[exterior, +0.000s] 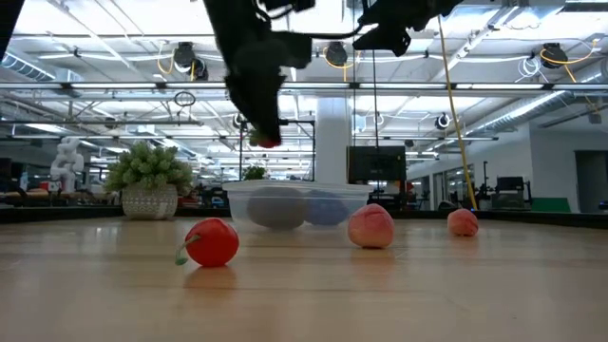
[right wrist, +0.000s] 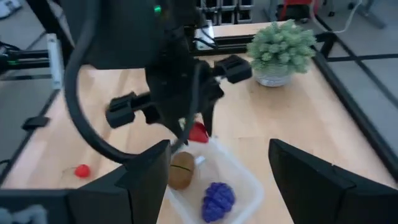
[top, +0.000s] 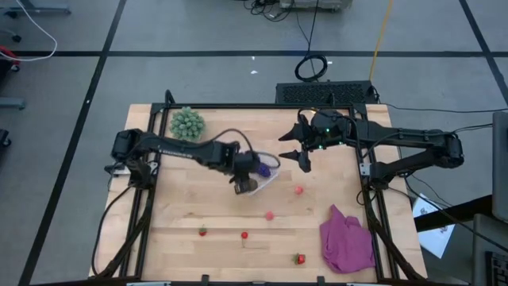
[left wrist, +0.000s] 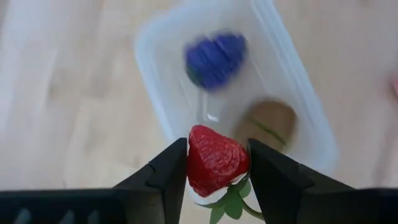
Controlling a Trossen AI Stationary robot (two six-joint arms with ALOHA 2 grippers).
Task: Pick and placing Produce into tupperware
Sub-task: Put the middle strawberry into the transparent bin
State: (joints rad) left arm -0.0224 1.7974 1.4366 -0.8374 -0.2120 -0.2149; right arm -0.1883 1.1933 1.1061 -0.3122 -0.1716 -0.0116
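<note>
Two fruits already inside the tupperware (top: 266,176) at centre of the high view: purple cluster (left wrist: 215,58) and brown round one (left wrist: 272,122). Left gripper (left wrist: 217,163) above the tub's edge, fingers clenched on a strawberry (left wrist: 214,159). Right gripper (top: 297,148) raised just upper right of the tub, fingers released and wide. Five small red and pink fruits loose on the desk (top: 182,214) in the lower half, with open wood around each. Purple cloth (top: 347,240) lower right, green plant (top: 187,123) upper left.
</note>
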